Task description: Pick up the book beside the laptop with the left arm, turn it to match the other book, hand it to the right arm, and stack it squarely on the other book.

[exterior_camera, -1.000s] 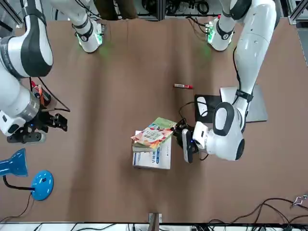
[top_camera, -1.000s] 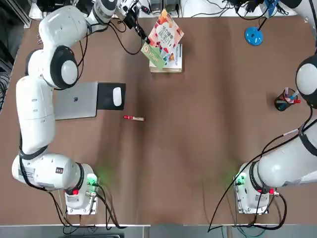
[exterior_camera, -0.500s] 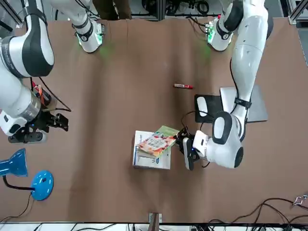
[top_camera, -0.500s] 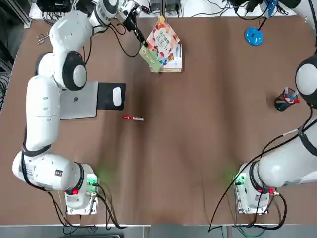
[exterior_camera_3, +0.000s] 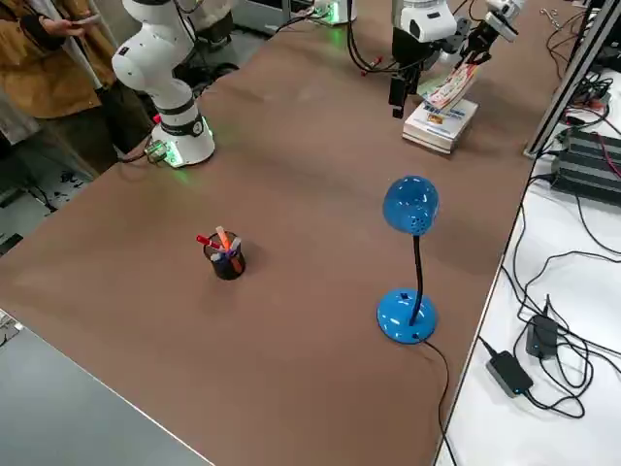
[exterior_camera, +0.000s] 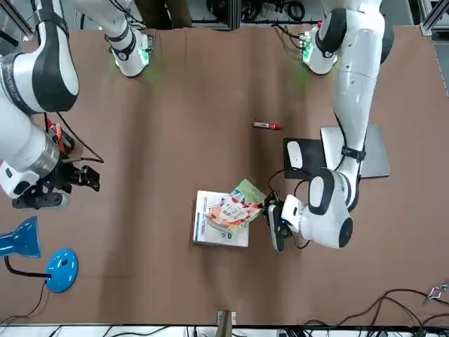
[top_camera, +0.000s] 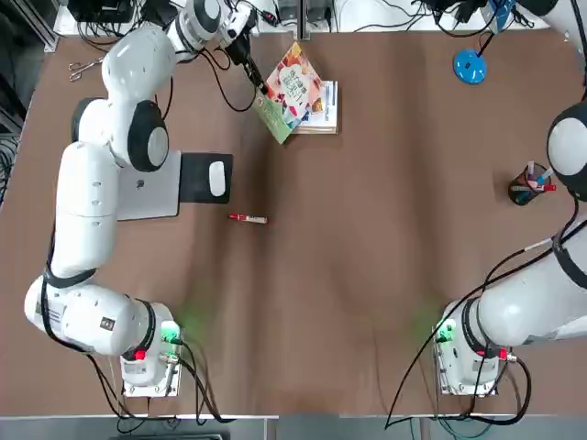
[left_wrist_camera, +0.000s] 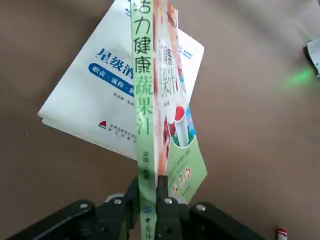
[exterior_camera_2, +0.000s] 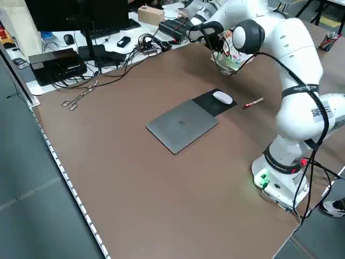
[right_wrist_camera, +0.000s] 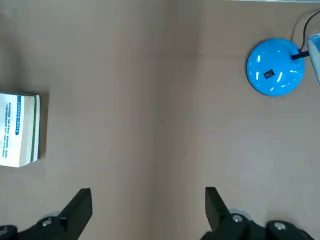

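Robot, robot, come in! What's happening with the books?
Left gripper shut on the book, tilted above the other book. Right gripper open, away from both. Nothing in the way.

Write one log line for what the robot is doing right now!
left gripper: shut on book, held on edge over other book | right gripper: open, empty, parked | handover: not yet done

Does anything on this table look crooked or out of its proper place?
Yes. The floral book hangs tilted over the white book, not aligned with it, clamped at its green edge by the left gripper. A red marker lies loose mid-table.
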You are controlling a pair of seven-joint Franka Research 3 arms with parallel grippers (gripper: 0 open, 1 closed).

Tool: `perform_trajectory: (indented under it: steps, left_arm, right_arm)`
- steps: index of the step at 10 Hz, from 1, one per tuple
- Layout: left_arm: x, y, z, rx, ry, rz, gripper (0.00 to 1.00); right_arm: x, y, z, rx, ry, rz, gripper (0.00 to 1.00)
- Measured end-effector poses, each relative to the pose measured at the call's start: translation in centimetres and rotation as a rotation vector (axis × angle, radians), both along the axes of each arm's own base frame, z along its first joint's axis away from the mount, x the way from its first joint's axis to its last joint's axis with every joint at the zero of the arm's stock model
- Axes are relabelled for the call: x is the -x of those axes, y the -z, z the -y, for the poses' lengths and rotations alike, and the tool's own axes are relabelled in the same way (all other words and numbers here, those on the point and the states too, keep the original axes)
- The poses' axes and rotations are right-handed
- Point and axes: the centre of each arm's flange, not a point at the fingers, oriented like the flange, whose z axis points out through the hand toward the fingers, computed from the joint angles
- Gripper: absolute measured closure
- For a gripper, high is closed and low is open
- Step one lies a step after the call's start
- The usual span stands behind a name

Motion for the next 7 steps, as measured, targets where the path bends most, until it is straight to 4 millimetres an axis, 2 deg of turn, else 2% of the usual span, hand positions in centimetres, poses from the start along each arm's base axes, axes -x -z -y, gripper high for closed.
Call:
perform_trajectory:
  steps: [7]
  left_arm:
    - [-0.7,-1.3,2.5,0.032,-0.052,0.112,0.84]
  right_arm:
    - [0.0,0.1,0.1,0.000,0.002,-0.001,0.00]
